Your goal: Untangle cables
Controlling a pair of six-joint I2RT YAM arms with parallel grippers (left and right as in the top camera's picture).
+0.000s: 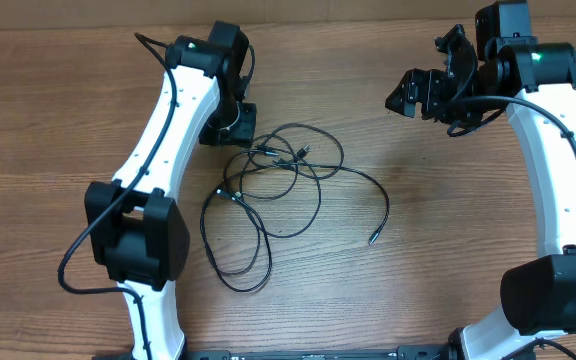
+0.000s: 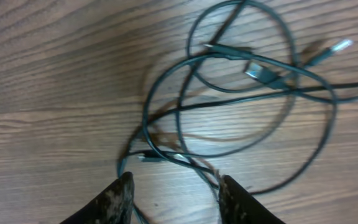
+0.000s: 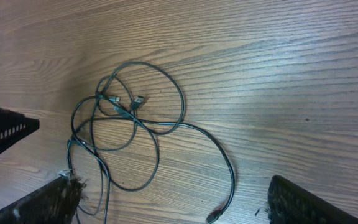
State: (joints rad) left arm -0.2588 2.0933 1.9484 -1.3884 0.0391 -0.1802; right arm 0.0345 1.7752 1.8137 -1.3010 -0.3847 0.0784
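Note:
The cables are thin black cords lying in loose, crossed loops on the wooden table, with small plug ends in the knot and one free plug end at the right. My left gripper hovers above the tangle's upper left edge. In the left wrist view it is open, with cable strands running between and just ahead of the fingers and a silvery plug beyond. My right gripper is open and empty, off to the right of the tangle. The right wrist view shows its fingers wide apart over the cables.
The wooden table carries only the cables. The left arm's white link and black joint run along the tangle's left side. The right arm stands at the far right.

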